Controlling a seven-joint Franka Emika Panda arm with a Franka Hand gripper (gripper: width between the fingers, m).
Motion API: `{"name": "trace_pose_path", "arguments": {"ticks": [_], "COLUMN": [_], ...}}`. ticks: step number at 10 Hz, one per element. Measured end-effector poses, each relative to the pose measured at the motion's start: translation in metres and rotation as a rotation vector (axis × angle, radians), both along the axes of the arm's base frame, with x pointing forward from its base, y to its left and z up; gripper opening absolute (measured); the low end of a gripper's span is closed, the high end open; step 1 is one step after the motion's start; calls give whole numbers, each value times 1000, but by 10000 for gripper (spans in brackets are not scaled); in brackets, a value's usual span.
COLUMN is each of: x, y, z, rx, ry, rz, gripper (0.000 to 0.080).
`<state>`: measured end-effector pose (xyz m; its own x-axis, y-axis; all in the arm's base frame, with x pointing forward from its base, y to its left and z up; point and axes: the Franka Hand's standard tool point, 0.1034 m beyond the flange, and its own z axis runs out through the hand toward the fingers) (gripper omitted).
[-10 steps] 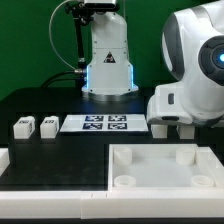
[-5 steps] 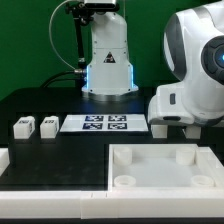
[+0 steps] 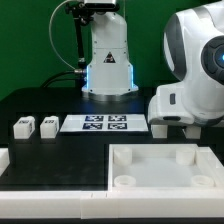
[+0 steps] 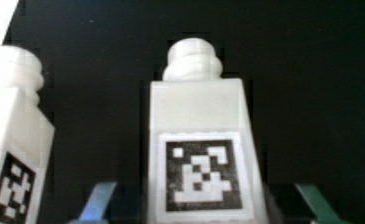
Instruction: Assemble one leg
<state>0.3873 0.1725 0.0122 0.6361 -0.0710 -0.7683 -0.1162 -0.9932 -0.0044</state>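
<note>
In the wrist view a white leg [image 4: 202, 120] with a square black-and-white tag lies on the black table, its round peg end pointing away. My gripper [image 4: 207, 205] is closed on its tagged end, with one of its fingertips [image 4: 104, 200] on each side. A second leg [image 4: 10, 130] lies beside it. In the exterior view my gripper [image 3: 162, 127] is low over the table, right of the marker board [image 3: 105, 123]; the legs under it are partly hidden. Two more legs [image 3: 22, 127] [image 3: 48, 126] lie at the exterior view's left.
The large white tabletop [image 3: 150, 152] with round corner sockets lies in front of my gripper. A white piece [image 3: 4, 158] sits at the exterior view's left edge. The arm's base [image 3: 108, 60] stands at the back.
</note>
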Motion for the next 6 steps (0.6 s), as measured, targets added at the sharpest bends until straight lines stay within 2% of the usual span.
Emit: {"name": "trace_pose_path", "arguments": {"ticks": [1, 2, 3, 4, 5, 6], "x": [9, 30, 43, 41, 47, 58], "y": [-8, -18, -28, -32, -29, -25], "z": [27, 53, 76, 99, 93, 88], "rx": [23, 33, 33, 24, 26, 24], "ry": [51, 35, -14, 16, -30, -152], "rz": [22, 14, 0, 1, -4, -17], "gripper": [290, 291, 291, 291, 291, 291]}}
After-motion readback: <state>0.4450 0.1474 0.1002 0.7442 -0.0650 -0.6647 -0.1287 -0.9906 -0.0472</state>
